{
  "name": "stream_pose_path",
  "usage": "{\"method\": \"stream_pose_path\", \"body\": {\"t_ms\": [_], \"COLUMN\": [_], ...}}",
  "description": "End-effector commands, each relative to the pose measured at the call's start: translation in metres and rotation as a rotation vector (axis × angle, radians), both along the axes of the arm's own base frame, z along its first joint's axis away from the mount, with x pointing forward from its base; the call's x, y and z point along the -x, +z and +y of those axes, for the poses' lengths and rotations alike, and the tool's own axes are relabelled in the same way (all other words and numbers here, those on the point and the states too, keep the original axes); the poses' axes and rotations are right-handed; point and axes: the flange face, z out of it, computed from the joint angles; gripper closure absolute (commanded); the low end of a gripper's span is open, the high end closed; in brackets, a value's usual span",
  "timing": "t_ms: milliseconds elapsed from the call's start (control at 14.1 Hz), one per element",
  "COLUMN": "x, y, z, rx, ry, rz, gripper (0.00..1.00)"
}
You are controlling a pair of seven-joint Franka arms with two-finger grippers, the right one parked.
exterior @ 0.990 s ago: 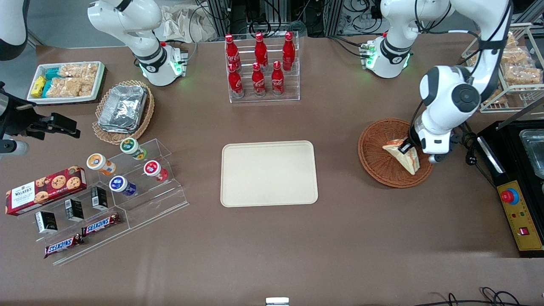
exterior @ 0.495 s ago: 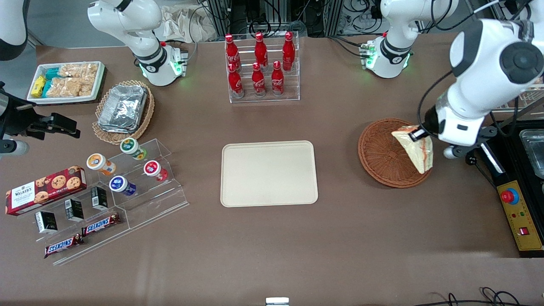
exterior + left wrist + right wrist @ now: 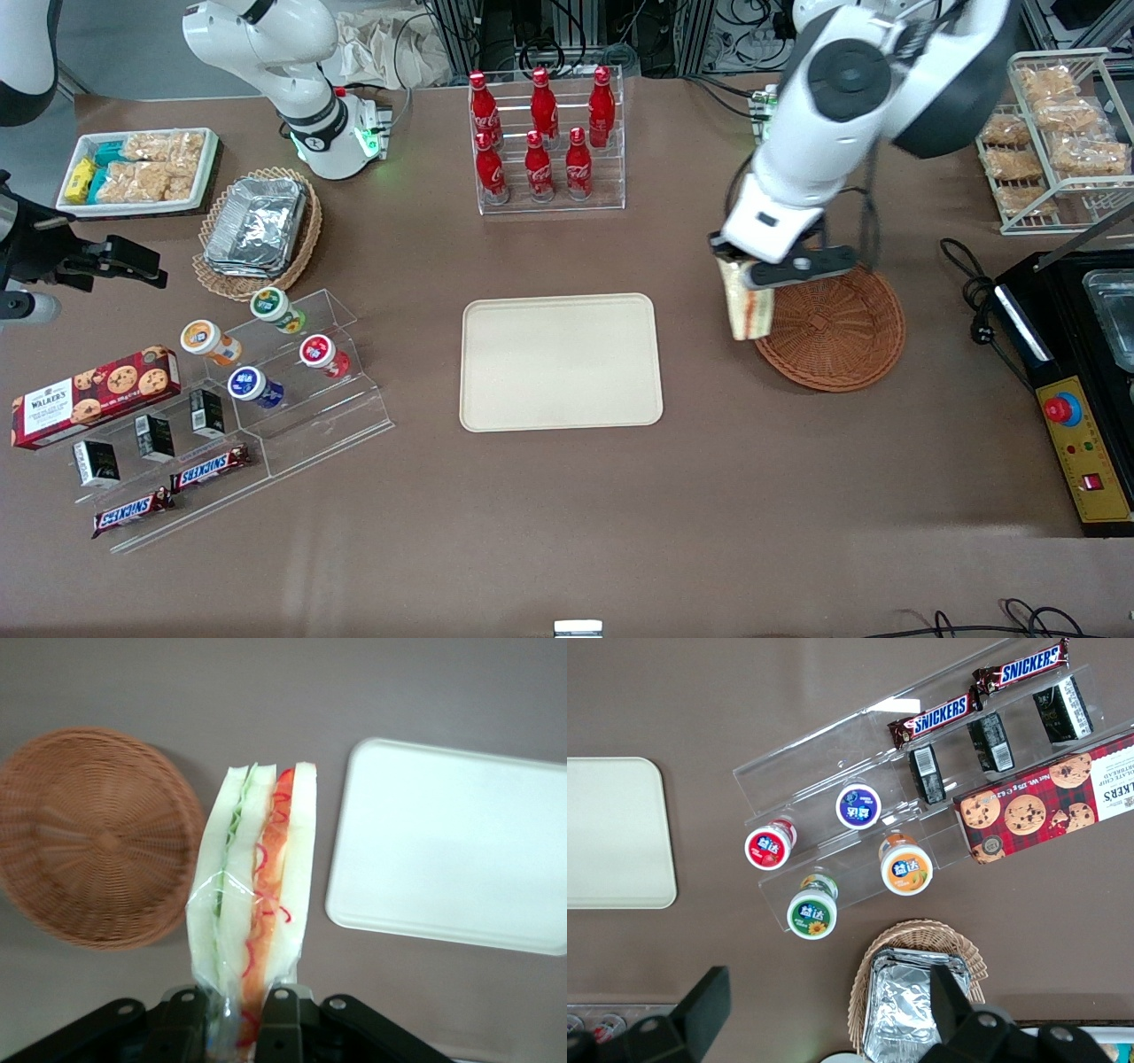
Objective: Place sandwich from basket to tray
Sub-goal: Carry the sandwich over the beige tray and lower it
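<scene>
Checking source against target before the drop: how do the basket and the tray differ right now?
The basket is round, reddish-brown woven wicker; the tray is rectangular, smooth, cream and larger. The gripper, shut on the sandwich, hangs over the basket's rim, not the tray. Both lie empty on the table.

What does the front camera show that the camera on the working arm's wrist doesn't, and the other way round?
Only the front view shows the cola bottles, the snack racks and the whole arm. Only the wrist view shows the sandwich's red and green filling close up. Both show the gripper shut on the sandwich, hanging above the table between the empty basket and the tray.
</scene>
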Motion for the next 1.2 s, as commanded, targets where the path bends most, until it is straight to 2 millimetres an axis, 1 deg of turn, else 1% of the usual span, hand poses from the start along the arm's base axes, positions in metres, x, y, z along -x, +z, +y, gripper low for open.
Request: {"method": "stream_pose_path", "body": {"t_ms": [0,71,141,212,283,424,495,636,778,919,990,1061,1131], "x": [-0.012,-0.018,-0.026,-0.027,-0.024,-0.029,-0.029,-0.028,-0.021,-0.02,-0.019,-0.018,-0.017], "y": [-0.042,-0.066,-0.091,-0.114,-0.142,-0.195,-0.213,-0.234,-0.246,-0.254,-0.255,-0.257,-0.261], "z": [-0.04,-0.052,-0.058,-0.076,-0.094,-0.101,-0.104,-0.107,-0.118,-0.121,-0.123,-0.124,-0.124], "rx": [0.03,0.032,0.038,0.055,0.052,-0.003,-0.018,-0.02,0.001,0.013,0.012,0.011,-0.001], "ry": [-0.051,-0.074,-0.064,-0.054,-0.059,-0.052,-0.056,-0.069,-0.089,-0.091,-0.094,-0.097,-0.115], "rz": [0.029,0.022,0.017,0.009,-0.005,-0.033,-0.041,-0.031,-0.033,-0.031,-0.03,-0.027,-0.033], "gripper": [1.0,1.0,1.0,1.0,1.0,1.0,1.0,1.0,1.0,1.0,0.92,0.64,0.03]}}
